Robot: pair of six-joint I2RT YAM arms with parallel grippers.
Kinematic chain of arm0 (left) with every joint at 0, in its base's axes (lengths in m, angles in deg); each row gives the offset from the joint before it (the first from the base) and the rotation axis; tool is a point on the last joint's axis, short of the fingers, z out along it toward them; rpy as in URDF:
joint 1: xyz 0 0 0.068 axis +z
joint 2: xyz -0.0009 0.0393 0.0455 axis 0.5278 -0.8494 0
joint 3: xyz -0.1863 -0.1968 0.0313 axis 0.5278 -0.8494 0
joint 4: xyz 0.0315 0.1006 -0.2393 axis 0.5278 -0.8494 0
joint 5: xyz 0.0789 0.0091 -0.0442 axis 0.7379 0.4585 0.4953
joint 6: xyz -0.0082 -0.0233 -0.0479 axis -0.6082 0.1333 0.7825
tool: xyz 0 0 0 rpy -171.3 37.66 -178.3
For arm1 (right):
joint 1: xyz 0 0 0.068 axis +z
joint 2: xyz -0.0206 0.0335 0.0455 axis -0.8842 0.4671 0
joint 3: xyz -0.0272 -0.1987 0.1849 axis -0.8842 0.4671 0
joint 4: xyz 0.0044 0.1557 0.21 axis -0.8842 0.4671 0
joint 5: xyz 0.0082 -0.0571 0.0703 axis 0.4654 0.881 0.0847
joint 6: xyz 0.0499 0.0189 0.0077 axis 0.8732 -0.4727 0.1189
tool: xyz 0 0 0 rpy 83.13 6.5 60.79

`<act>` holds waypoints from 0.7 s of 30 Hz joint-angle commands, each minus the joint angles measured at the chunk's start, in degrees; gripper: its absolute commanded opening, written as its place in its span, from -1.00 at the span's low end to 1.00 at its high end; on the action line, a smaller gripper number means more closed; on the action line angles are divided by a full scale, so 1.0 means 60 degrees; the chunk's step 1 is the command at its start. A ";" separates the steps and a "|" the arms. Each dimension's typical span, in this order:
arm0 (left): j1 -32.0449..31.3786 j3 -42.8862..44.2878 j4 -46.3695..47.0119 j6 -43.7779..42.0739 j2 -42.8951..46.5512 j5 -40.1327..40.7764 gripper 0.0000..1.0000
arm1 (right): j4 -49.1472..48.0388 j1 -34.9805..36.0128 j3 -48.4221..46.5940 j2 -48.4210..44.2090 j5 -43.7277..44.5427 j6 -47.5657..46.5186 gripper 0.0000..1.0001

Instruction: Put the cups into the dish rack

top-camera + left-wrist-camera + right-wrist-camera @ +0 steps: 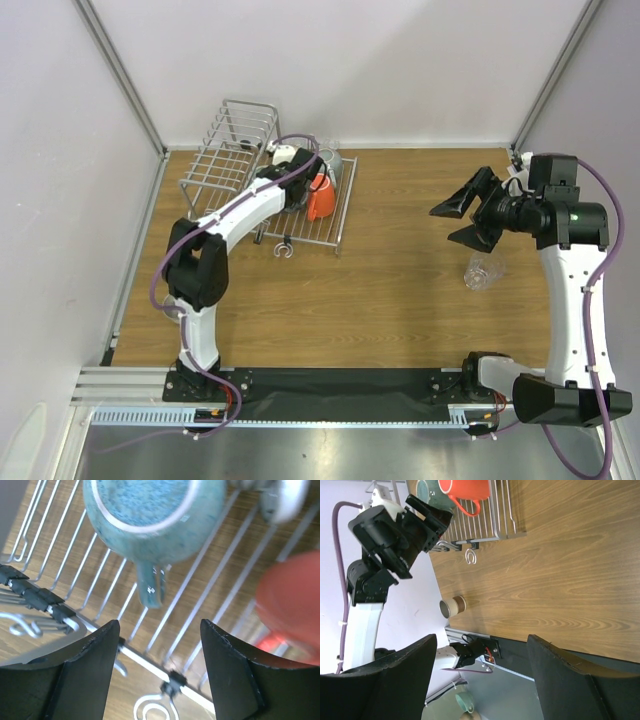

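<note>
The silver wire dish rack [235, 160] stands at the far left. On its flat tray lie a teal mug [150, 515] with its handle towards my fingers, an orange-red mug [320, 200] and a grey cup [333, 165]. My left gripper [300, 192] hovers over the tray, open and empty [160, 630], just short of the teal mug's handle. A clear glass [484, 270] lies on the table at the right. My right gripper [468, 222] is open and empty, raised above and a little left of the glass. A cream-beige cup [452, 606] lies by the left arm's base.
The rack's raised upright slots [245, 125] are at its far left. A wire hook [284, 248] pokes out at the rack's near edge. Walls close off the left, back and right. A teal cup [465, 702] lies off the table beyond its near edge.
</note>
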 commanded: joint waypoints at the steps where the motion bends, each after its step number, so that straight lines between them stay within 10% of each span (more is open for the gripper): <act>1: -0.0106 0.0160 -0.0014 -0.0020 0.1042 -0.0482 0.42 | -0.0325 0.0043 -0.0200 -0.0236 -0.0290 0.0085 0.59; 11: -0.0618 -0.1668 0.1713 -0.1764 0.2537 -0.3366 0.62 | -0.0442 -0.0045 -0.0069 -0.0500 -0.0421 0.0291 0.59; 21: -0.0531 -0.0632 0.1686 -0.3025 0.1017 -0.4996 0.64 | -0.0516 -0.0162 0.0181 -0.0661 -0.0538 0.0452 0.59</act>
